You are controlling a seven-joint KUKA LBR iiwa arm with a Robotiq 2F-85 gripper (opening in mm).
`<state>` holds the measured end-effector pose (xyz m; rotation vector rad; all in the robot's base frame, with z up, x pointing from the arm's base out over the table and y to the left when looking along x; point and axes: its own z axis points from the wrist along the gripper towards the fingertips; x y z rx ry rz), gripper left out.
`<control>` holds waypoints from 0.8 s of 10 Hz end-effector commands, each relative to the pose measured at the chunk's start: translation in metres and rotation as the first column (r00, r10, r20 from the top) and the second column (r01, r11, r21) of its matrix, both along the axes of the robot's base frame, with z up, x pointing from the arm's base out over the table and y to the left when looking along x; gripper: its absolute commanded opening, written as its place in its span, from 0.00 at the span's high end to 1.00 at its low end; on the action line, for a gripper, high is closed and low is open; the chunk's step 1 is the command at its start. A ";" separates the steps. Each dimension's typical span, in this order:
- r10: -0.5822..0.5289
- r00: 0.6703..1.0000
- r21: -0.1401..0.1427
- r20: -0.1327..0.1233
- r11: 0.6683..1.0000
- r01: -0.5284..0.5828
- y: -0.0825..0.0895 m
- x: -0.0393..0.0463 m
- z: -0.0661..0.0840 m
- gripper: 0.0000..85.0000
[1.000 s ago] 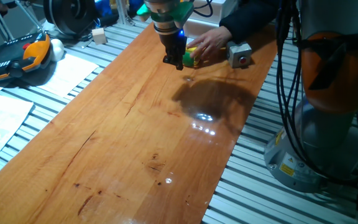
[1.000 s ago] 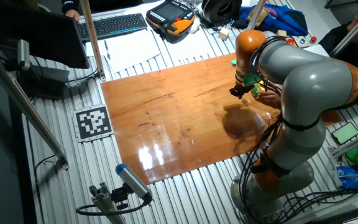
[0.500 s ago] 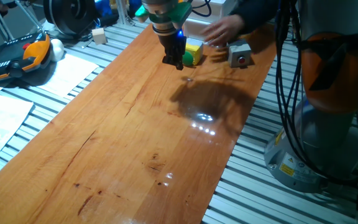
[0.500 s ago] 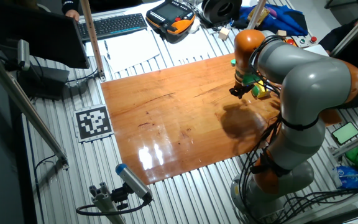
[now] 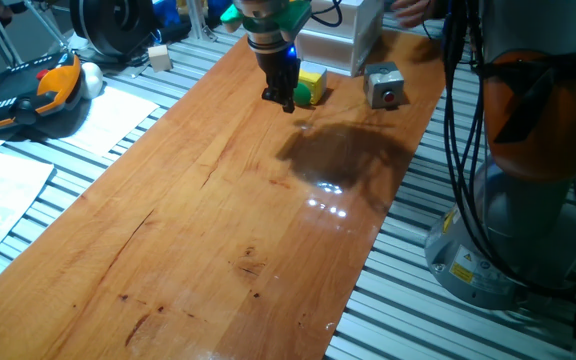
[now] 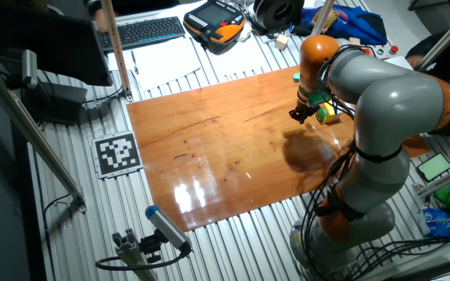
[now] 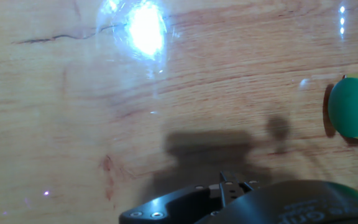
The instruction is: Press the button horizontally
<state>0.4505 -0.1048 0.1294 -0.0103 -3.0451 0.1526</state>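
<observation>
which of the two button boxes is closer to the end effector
The yellow box with the green button, right beside the end effector. The grey box with the red button sits farther away.

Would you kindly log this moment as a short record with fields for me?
surface: wooden board on a slatted table
target: yellow box with a green button on its side
gripper: low over the board, beside the button
contact: none visible; in the hand view the button sits apart at the right edge
finger state: closed, empty
other object: grey box with a red button, right of the yellow box, apart from it
behind: white box at the board's far edge
</observation>
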 end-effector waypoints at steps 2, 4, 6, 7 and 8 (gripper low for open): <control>0.005 1.000 0.000 0.006 1.000 -0.005 0.000 0.0002 0.000 1.00; 0.006 1.000 -0.001 0.007 1.000 -0.006 0.001 0.0024 -0.002 1.00; 0.011 1.000 -0.011 -0.006 1.000 -0.011 0.001 0.0022 -0.002 1.00; 0.012 1.000 -0.008 -0.008 1.000 -0.012 0.002 0.0016 -0.001 1.00; 0.012 1.000 -0.008 -0.008 1.000 -0.012 0.001 0.0021 -0.001 1.00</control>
